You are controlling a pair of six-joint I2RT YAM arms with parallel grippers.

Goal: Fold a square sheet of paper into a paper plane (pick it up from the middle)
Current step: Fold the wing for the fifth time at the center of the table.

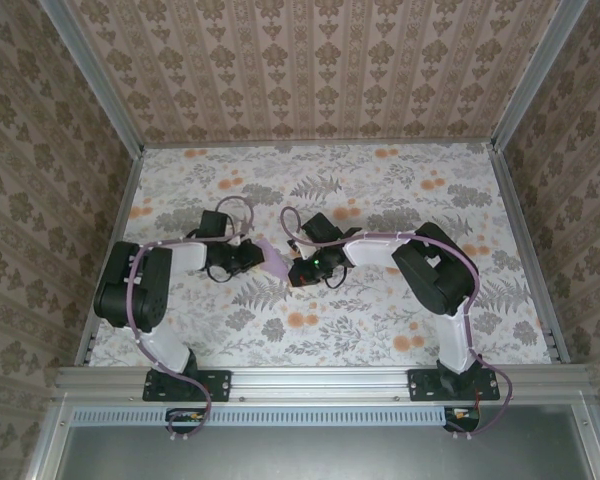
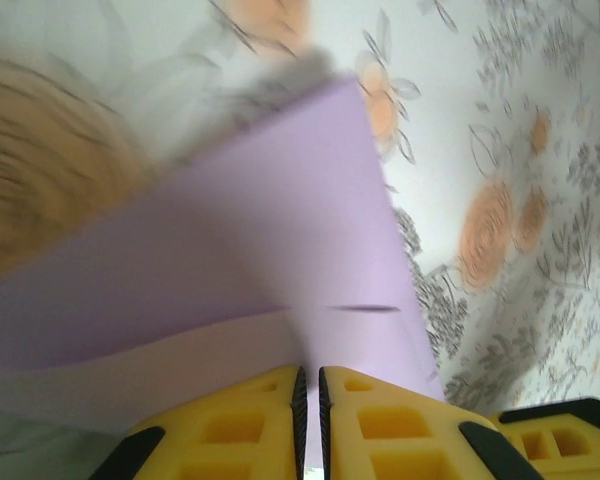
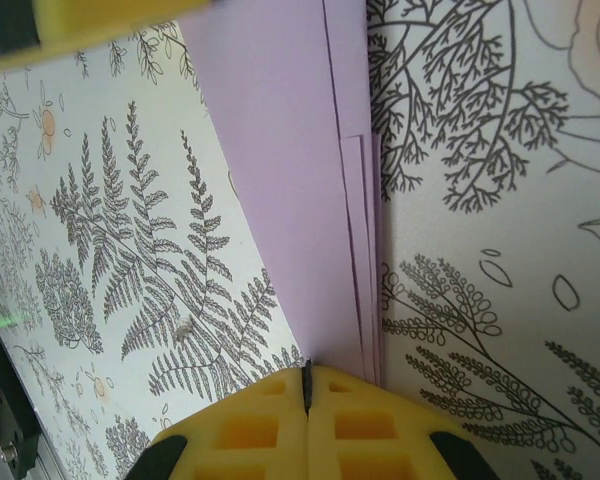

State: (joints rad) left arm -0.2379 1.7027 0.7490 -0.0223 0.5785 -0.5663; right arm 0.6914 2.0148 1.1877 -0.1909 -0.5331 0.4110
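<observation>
The square sheet of paper (image 1: 274, 258) is lilac and folded into a narrow layered shape, lying mid-table between the two arms. My left gripper (image 1: 256, 257) comes at it from the left. In the left wrist view the yellow fingers (image 2: 380, 430) of my left gripper (image 2: 310, 375) are slightly open at the paper (image 2: 230, 260), which bends up from a crease. My right gripper (image 1: 297, 268) meets it from the right. In the right wrist view my right gripper (image 3: 306, 370) is fully shut, its tips at the end of the paper (image 3: 280, 150). Several stacked edges run along the paper's right side there.
The table (image 1: 380, 190) wears a cloth with ferns and orange flowers. Patterned walls enclose it on three sides, with metal rails at the edges. A yellow finger of the left gripper (image 3: 100, 20) crosses the top left of the right wrist view.
</observation>
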